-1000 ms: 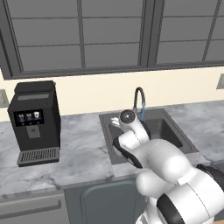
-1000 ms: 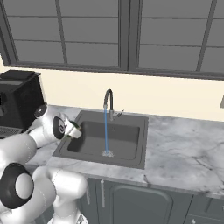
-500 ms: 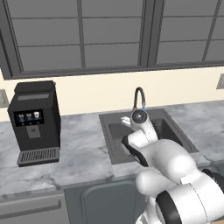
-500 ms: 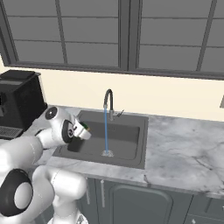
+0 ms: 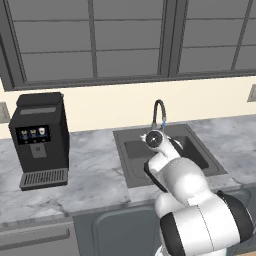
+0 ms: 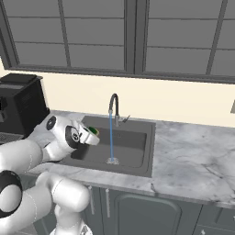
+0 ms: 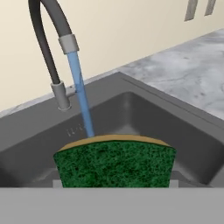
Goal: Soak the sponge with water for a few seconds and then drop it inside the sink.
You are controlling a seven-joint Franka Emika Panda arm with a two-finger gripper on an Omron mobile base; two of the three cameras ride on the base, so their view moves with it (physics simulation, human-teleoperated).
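Hand view puts the sponge (image 7: 116,161) right at the bottom, green face toward the camera with a thin yellow edge along its top, so the hand is pinching the sponge between its two tips, though the tips themselves are hidden behind it. Holding it by the sides leaves the broad green face free to take the flow. In the right base view the hand (image 6: 90,135) hangs over the left part of the sink (image 6: 137,160), with the sponge (image 6: 93,131) a green spot at its tip, just beside the water (image 6: 110,137) and, as far as I can judge, not under it. From the hand view the water (image 7: 81,98) falls from the faucet (image 7: 50,39) and passes behind the sponge's top edge; whether it touches the sponge cannot be told. Carrying the sponge above the basin means any drip or drop lands in the sink (image 7: 192,131) and not on the marble desk (image 6: 197,160). A dark coffee machine (image 5: 40,137) stands well apart on the desk (image 5: 95,170), away from any splash. My judgement: the soak is about to begin or just starting.
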